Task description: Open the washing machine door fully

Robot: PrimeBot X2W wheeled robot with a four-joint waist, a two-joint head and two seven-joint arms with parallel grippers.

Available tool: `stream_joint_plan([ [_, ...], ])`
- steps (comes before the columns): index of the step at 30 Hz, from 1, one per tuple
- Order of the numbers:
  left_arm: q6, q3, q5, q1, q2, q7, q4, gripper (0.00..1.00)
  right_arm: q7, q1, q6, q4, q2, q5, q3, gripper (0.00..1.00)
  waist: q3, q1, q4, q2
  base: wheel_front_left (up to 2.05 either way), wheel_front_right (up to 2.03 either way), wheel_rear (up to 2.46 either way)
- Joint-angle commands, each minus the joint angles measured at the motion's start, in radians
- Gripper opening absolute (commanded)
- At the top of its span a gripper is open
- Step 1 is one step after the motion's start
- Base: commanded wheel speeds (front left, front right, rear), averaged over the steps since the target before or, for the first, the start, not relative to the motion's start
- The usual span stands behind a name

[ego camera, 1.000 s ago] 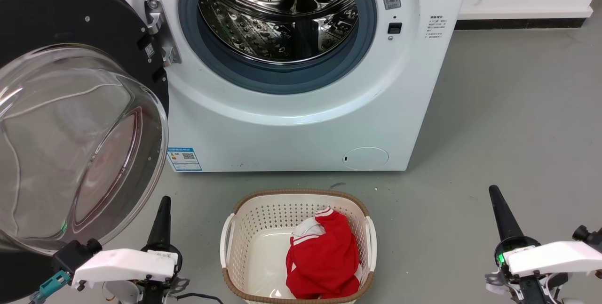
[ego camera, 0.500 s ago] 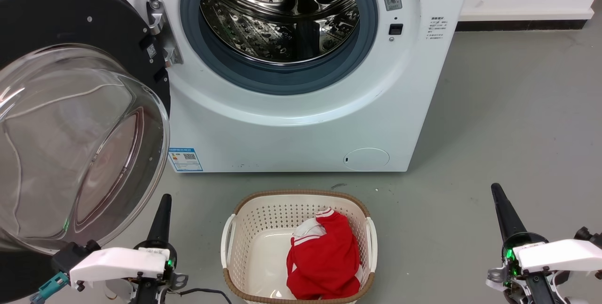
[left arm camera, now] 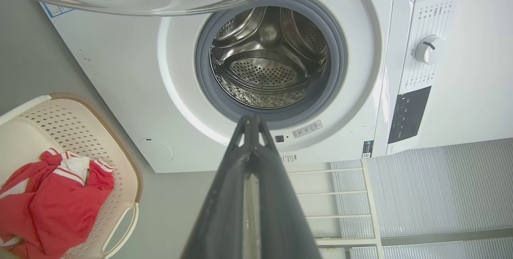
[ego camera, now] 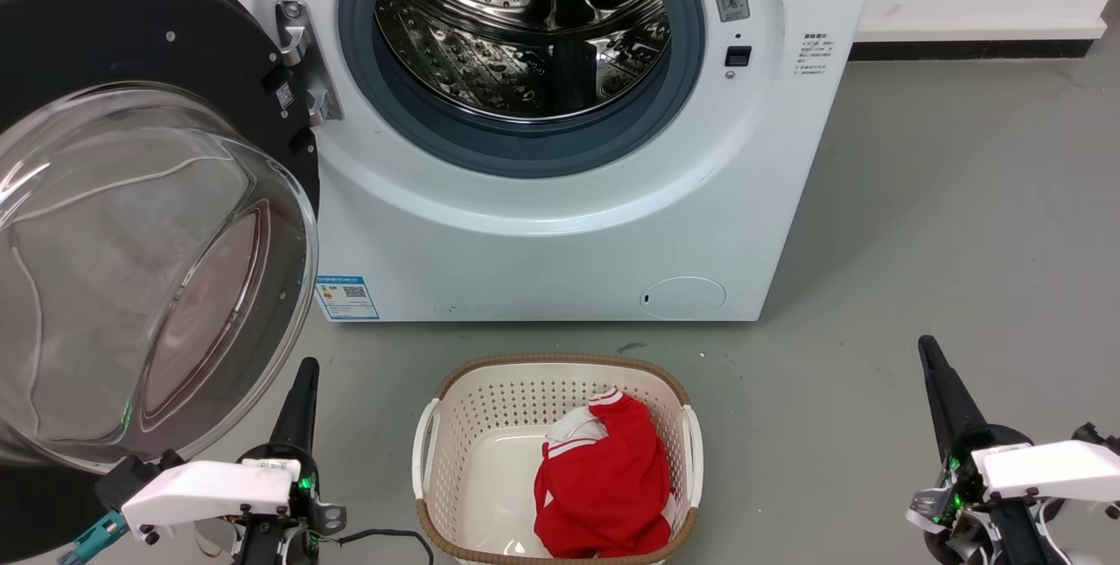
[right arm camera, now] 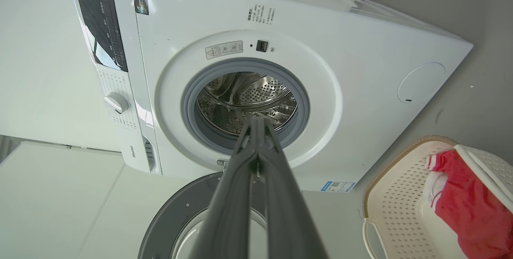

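To my left, the washing machine door [ego camera: 149,276] hangs swung wide open on its metal hinge, black rim framing bulging clear glass.

The washing machine door [ego camera: 149,285] stands swung wide at left, glass bowl bulging, steel drum [ego camera: 525,31] exposed. A basket [ego camera: 560,363] on the floor [ego camera: 945,198] holds a red garment [ego camera: 604,486] (white trim). Left pincer [ego camera: 306,370] and right pincer [ego camera: 927,351], each closed up, flank it.
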Motion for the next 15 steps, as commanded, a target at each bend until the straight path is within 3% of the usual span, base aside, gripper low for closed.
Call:
stream_joint_plan([
  [1, -0.006, 0.002, -0.021, -0.017, 0.000, 0.007, 0.000, 0.00, 0.007, -0.016, 0.000, 0.001, -0.001, 0.022, -0.003, 0.00, 0.000, 0.0000, 0.000, 0.0000, 0.00, 0.00, 0.00],
  [15, -0.016, 0.012, -0.131, -0.025, -0.002, 0.033, 0.011, 0.00, 0.031, -0.029, 0.000, 0.017, 0.002, 0.127, -0.017, 0.00, -0.003, 0.0000, 0.003, 0.0000, 0.00, 0.00, 0.00],
])
